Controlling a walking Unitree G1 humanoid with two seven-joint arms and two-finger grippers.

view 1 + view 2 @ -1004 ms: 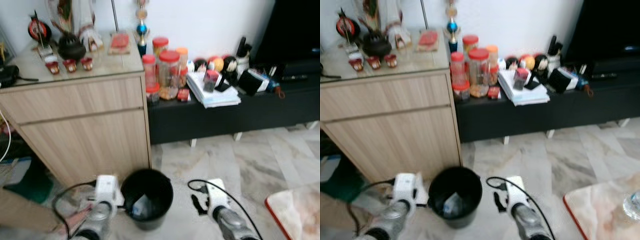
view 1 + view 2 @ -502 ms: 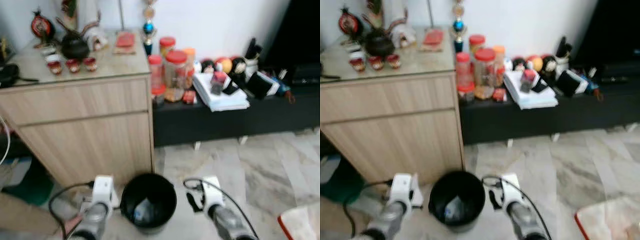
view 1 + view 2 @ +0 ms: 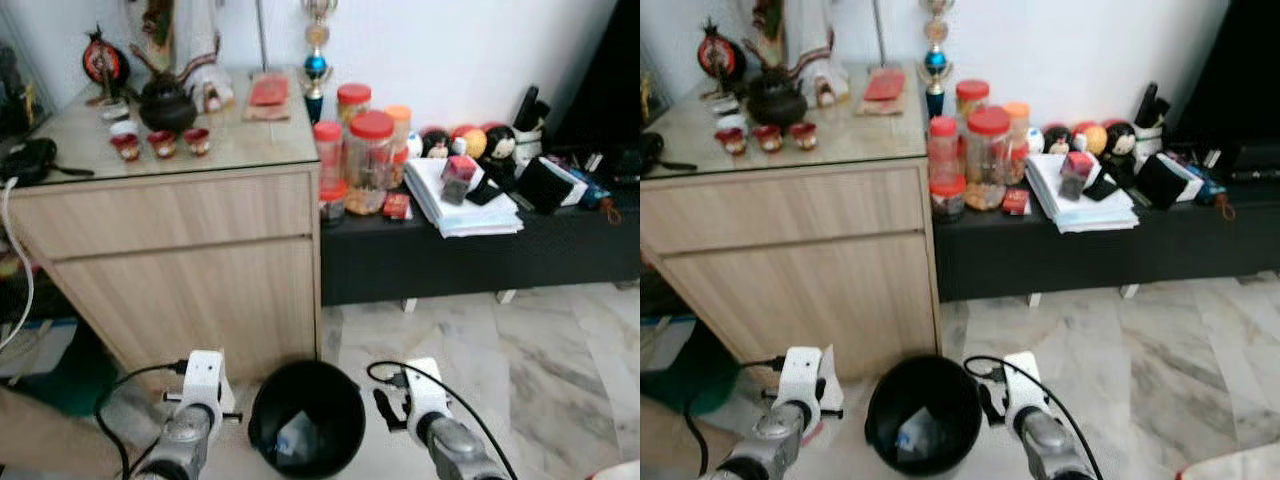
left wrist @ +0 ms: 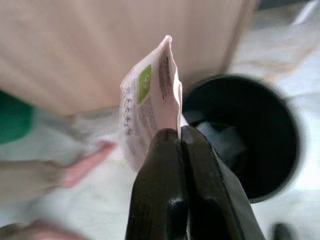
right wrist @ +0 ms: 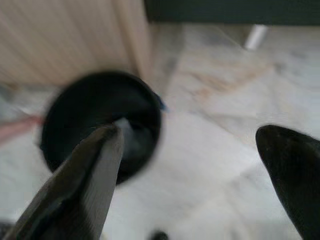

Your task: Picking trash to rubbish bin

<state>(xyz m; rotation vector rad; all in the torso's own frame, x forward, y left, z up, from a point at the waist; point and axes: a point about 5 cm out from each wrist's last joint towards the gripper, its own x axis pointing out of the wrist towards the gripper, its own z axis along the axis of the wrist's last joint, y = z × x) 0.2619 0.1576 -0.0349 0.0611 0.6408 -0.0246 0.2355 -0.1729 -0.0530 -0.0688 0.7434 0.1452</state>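
On the marble floor (image 3: 560, 350) in front of a wooden cabinet (image 3: 180, 260) stands a round black bin (image 3: 306, 432), with a scrap of pale trash lying at its bottom. Left of the bin, the left gripper (image 4: 179, 134) has its two black fingers pressed together on a pale pink wrapper (image 4: 149, 102) — a flat packet with a green mark and small print, sticking up past the fingertips. From the left wrist view the wrapper sits beside the bin's rim, not over the opening, with the cabinet front behind it. On the other side of the bin, the right gripper (image 5: 200, 150) hangs above the floor with its fingers spread wide apart and nothing between them; the bin lies just past one fingertip, blurred. Both wrists show low in the head views — white camera blocks with black cables looping off them — flanking the bin. A glass top on the cabinet carries a dark teapot (image 3: 165, 103) and small red cups (image 3: 160, 143). Beside the cabinet a low black bench (image 3: 480, 250) holds red-lidded jars (image 3: 370, 150), a stack of papers (image 3: 465, 195) and several small round ornaments.
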